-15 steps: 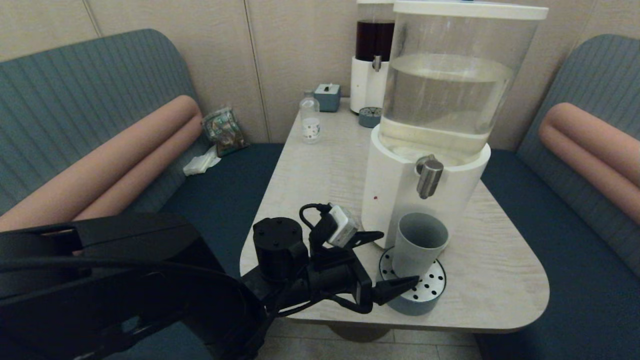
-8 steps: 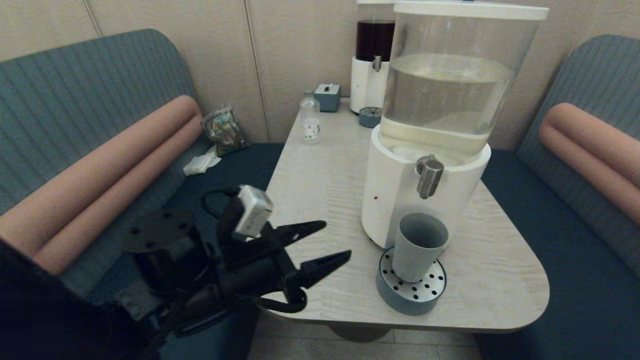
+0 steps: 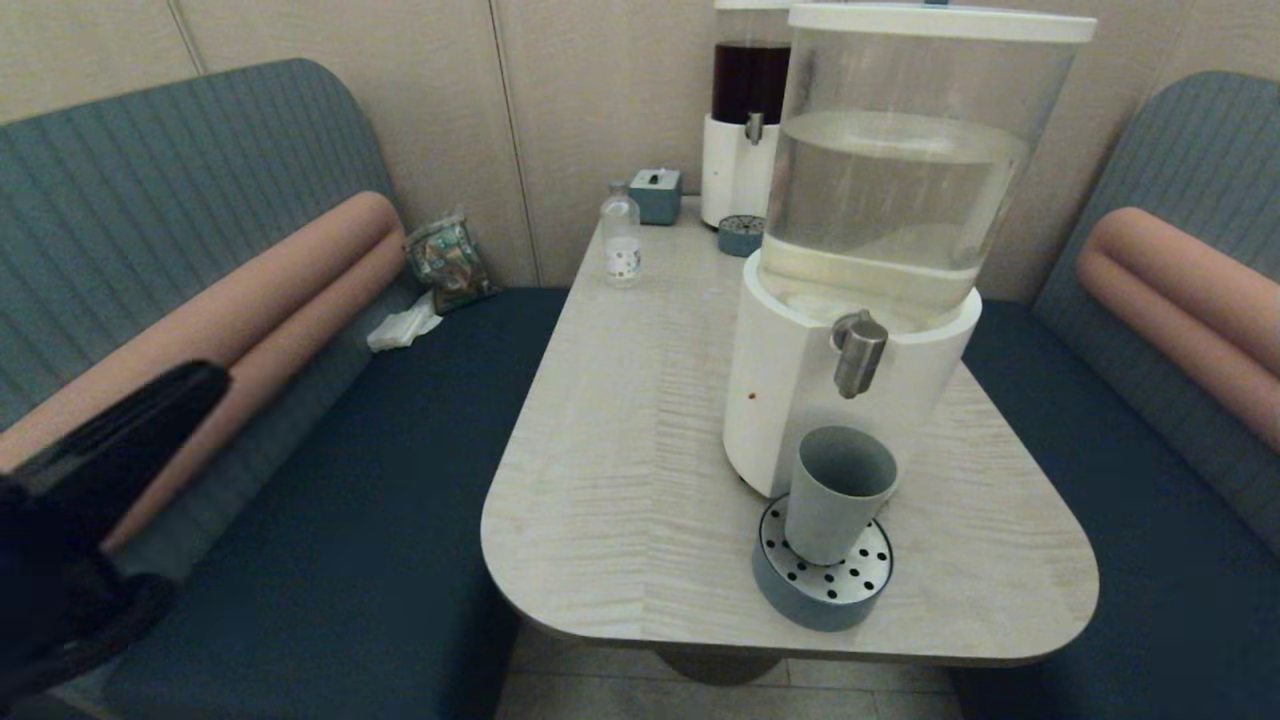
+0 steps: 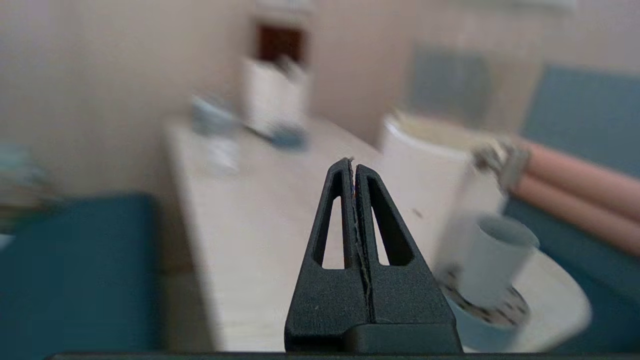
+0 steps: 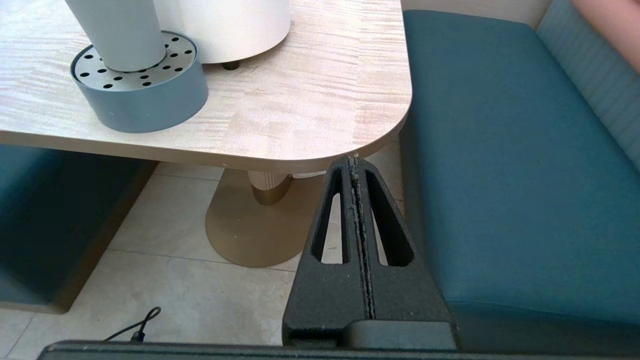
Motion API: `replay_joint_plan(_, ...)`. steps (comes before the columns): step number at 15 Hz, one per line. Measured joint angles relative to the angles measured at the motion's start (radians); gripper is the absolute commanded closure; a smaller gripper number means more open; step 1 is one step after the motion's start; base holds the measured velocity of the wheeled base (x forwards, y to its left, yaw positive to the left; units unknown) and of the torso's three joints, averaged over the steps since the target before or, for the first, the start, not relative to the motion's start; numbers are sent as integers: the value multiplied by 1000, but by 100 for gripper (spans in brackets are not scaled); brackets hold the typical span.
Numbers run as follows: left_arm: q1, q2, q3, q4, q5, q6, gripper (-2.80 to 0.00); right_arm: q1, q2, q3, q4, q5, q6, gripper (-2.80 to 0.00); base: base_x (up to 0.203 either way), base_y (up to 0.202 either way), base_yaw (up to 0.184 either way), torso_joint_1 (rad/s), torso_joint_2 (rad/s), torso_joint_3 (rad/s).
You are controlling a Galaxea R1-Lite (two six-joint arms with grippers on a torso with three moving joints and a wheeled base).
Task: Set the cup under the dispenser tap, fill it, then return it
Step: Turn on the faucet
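The grey-blue cup (image 3: 836, 492) stands upright on the perforated drip tray (image 3: 823, 582), right below the steel dispenser tap (image 3: 858, 352) of the big white-based dispenser (image 3: 800, 400). It also shows in the left wrist view as the cup (image 4: 492, 265) and in the right wrist view as the cup (image 5: 120, 32). My left gripper (image 4: 354, 167) is shut and empty, held off the table's left side over the bench. My right gripper (image 5: 354, 161) is shut and empty, low beyond the table's near right corner. Only part of the left arm (image 3: 90, 480) appears in the head view.
A small clear bottle (image 3: 621, 240), a blue-grey box (image 3: 655, 193) and a second dispenser with dark red liquid (image 3: 745, 130) stand at the table's far end. Teal benches (image 3: 420, 400) flank the wooden table (image 3: 620, 470). A packet (image 3: 447, 262) lies on the left bench.
My left arm has pulled back from the cup to the left and out past the table edge, and its gripper went from open to shut. The cup stayed on the drip tray.
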Motion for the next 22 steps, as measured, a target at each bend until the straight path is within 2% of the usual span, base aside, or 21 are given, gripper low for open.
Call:
replay_joint_plan(2, 69, -209, 44, 102, 18, -11, 0, 0, 0, 0, 0, 0, 0, 0, 0, 0, 0, 0, 0, 0)
replay_joint_plan(5, 166, -530, 70, 343, 29, -16, 0, 0, 0, 0, 0, 0, 0, 0, 0, 0, 0, 0, 0, 0)
replay_joint_plan(7, 209, -668, 78, 507, 63, -11, 0, 0, 0, 0, 0, 0, 0, 0, 0, 0, 0, 0, 0, 0)
replay_joint_plan(10, 233, -766, 100, 729, 89, 63, 0, 0, 0, 0, 0, 0, 0, 0, 0, 0, 0, 0, 0, 0)
replay_joint_plan(12, 233, -845, 104, 832, 86, 71, 0, 0, 0, 0, 0, 0, 1, 0, 0, 0, 0, 0, 0, 0)
replay_joint_plan(15, 230, -948, 107, 1069, 122, 87, 0, 0, 0, 0, 0, 0, 2, 0, 0, 0, 0, 0, 0, 0)
replay_joint_plan(16, 229, -963, 107, 1153, 148, 111, 0, 0, 0, 0, 0, 0, 2, 0, 0, 0, 0, 0, 0, 0)
replay_joint_plan(18, 228, -979, 107, 1296, 246, 144, 0, 0, 0, 0, 0, 0, 1, 0, 0, 0, 0, 0, 0, 0)
replay_joint_plan(19, 228, -983, 107, 1333, 248, 154, 0, 0, 0, 0, 0, 0, 1, 0, 0, 0, 0, 0, 0, 0)
replay_joint_plan(22, 228, -988, 107, 1335, 231, 143, 0, 0, 0, 0, 0, 0, 2, 0, 0, 0, 0, 0, 0, 0)
